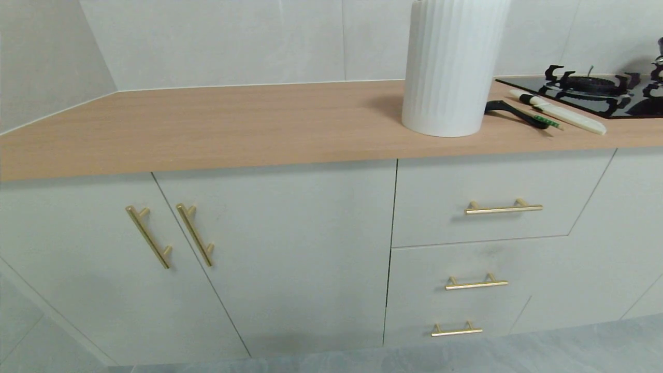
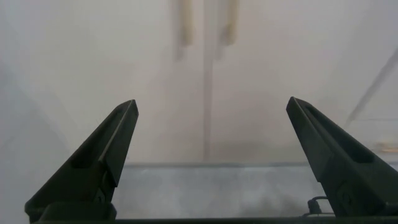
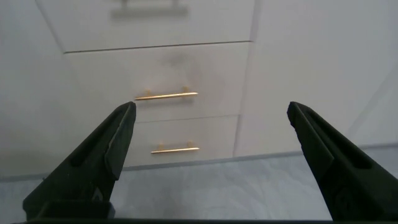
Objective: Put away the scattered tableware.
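Note:
On the wooden countertop (image 1: 233, 124), right of a tall white ribbed container (image 1: 450, 67), lie a black-handled utensil (image 1: 515, 114), a thin green-tipped piece (image 1: 546, 122) and a white knife-like piece (image 1: 564, 115). My left gripper (image 2: 211, 109) is open, low in front of the cabinet doors, with nothing between its fingers. My right gripper (image 3: 211, 112) is open too, low before the lower drawers, holding nothing.
A black gas hob (image 1: 595, 90) sits at the counter's far right. Below the counter are two cabinet doors with gold handles (image 1: 149, 236) and three drawers with gold handles (image 1: 503, 207), all closed. Grey floor runs along the cabinet base.

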Tool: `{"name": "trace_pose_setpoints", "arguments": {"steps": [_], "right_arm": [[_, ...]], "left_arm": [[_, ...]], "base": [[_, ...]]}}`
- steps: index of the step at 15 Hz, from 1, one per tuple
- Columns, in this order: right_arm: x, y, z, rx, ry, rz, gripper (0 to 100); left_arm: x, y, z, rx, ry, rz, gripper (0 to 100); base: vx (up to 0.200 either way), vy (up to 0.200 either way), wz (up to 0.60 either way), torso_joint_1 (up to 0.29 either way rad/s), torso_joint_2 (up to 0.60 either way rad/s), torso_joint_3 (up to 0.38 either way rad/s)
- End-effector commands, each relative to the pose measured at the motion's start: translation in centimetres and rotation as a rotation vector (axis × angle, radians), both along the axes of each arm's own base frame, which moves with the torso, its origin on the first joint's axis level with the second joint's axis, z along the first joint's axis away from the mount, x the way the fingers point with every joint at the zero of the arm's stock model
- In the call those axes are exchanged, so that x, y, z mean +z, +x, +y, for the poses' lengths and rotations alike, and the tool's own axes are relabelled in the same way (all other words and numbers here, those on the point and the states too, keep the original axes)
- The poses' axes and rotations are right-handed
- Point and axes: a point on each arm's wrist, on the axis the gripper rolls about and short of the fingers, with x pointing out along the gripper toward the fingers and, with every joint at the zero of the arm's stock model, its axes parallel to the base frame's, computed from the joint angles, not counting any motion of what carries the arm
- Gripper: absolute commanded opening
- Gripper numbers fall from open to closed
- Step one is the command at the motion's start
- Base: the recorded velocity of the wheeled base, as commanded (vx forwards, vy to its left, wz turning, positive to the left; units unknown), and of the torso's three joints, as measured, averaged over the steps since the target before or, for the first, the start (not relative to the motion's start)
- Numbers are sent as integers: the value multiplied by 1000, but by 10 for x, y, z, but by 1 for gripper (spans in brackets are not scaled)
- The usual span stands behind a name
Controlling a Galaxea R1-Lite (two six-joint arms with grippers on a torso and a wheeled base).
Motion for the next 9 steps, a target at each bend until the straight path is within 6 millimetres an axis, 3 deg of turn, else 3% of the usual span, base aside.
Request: {"name": "trace_pose_setpoints", "arguments": {"steps": [1, 9], "right_arm": [[0, 0, 0, 0, -1, 1, 100], [0, 0, 0, 1, -1, 1, 100]], "left_arm": [[0, 0, 0, 1, 0, 1, 100], [0, 0, 0, 1, 0, 1, 100]], "base": [[0, 0, 0, 0, 0, 0], [0, 0, 0, 0, 0, 0]]}}
